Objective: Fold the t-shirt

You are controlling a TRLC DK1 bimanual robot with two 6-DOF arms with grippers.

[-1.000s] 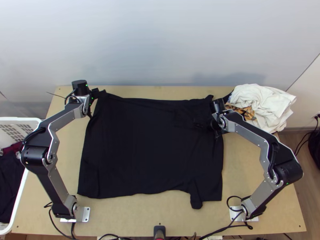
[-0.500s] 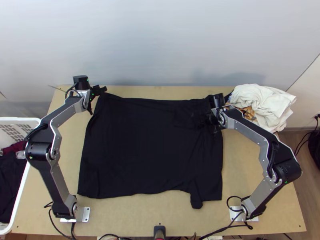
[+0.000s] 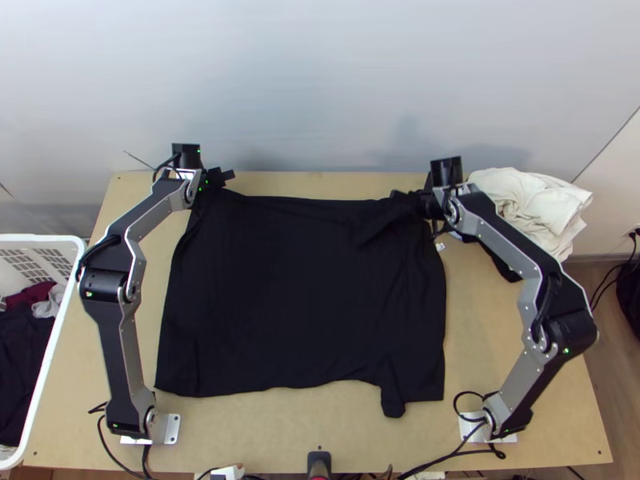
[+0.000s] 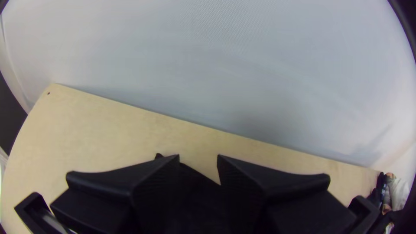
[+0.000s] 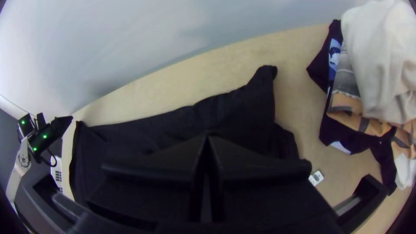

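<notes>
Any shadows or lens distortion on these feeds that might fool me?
Top view: soft shadows on the wall; the black shirt is so dark its folds barely read. Left wrist view: the table's side edge curves. Right wrist view: the far edge bows, corners darken, and the right gripper blends into the shirt.

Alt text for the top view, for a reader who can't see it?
A black T-shirt lies mostly spread on a light wooden table, with the left gripper and right gripper near its far corners. Pale cloth is heaped at the far right; a white basket of clothes stands at the left.
</notes>
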